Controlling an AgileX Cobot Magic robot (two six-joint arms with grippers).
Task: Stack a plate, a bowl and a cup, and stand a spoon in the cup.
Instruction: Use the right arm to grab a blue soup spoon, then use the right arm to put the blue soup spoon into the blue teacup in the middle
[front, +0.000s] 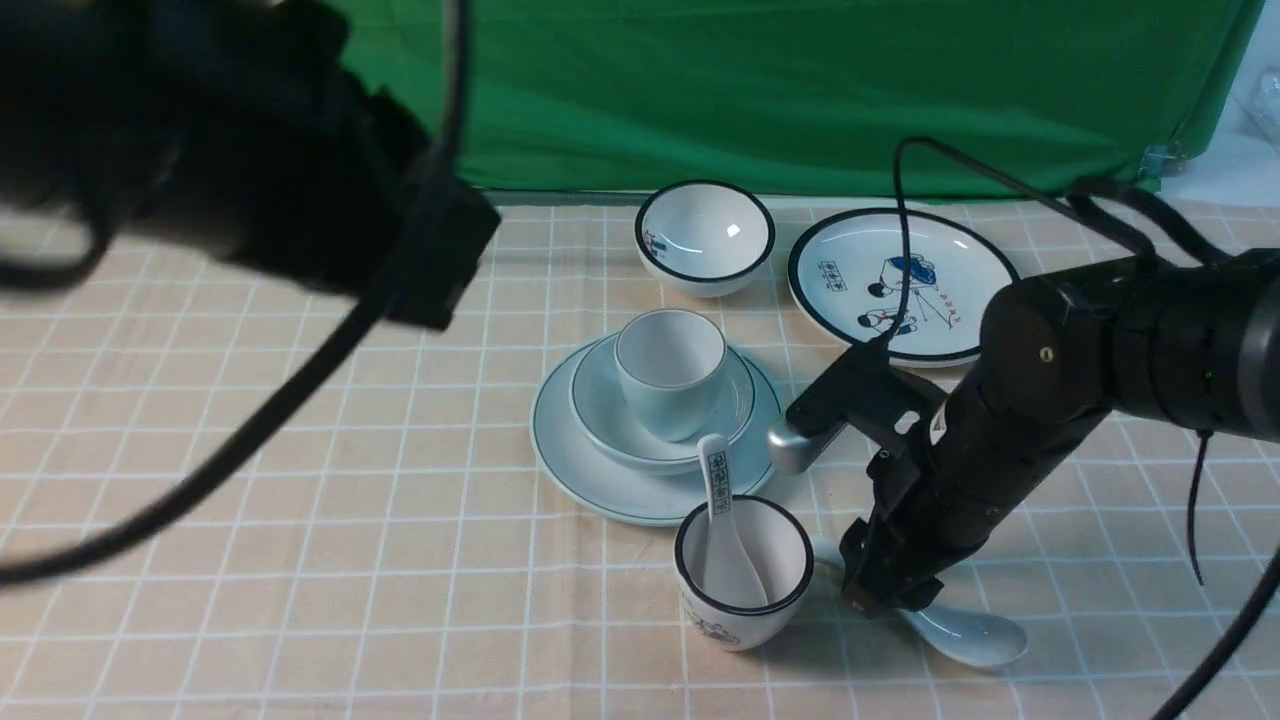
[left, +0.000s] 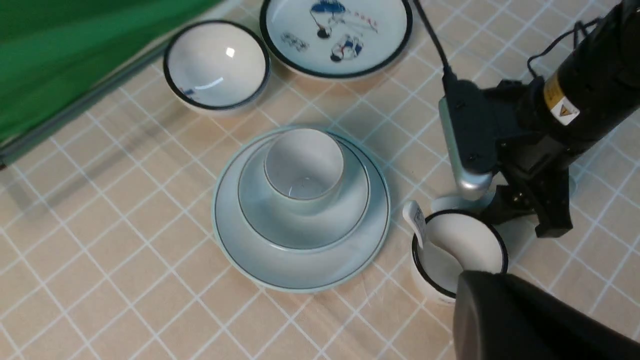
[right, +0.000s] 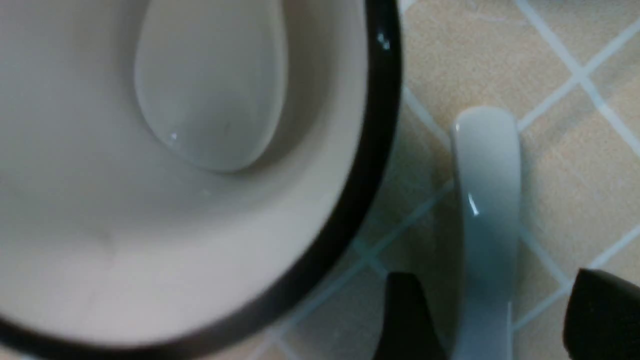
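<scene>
The plate (front: 590, 480) sits mid-table with the bowl (front: 600, 405) in it and the cup (front: 668, 370) upright in the bowl; the cup is empty. The spoon (front: 968, 636) lies flat on the cloth to the right of a black-rimmed cup (front: 745, 585). My right gripper (front: 880, 592) is down over its handle. In the right wrist view the two dark fingers (right: 405, 320) stand apart on either side of the handle (right: 487, 200), with gaps on both sides. My left arm (front: 250, 150) hangs high at the left; its gripper (left: 470, 282) shows as one dark mass, holding nothing.
The black-rimmed cup holds a printed spoon (front: 722, 500) and stands close in front of the stack, right beside my right gripper. A black-rimmed bowl (front: 705, 235) and a cartoon plate (front: 900, 285) sit at the back. A green backdrop (front: 800, 90) closes the far edge.
</scene>
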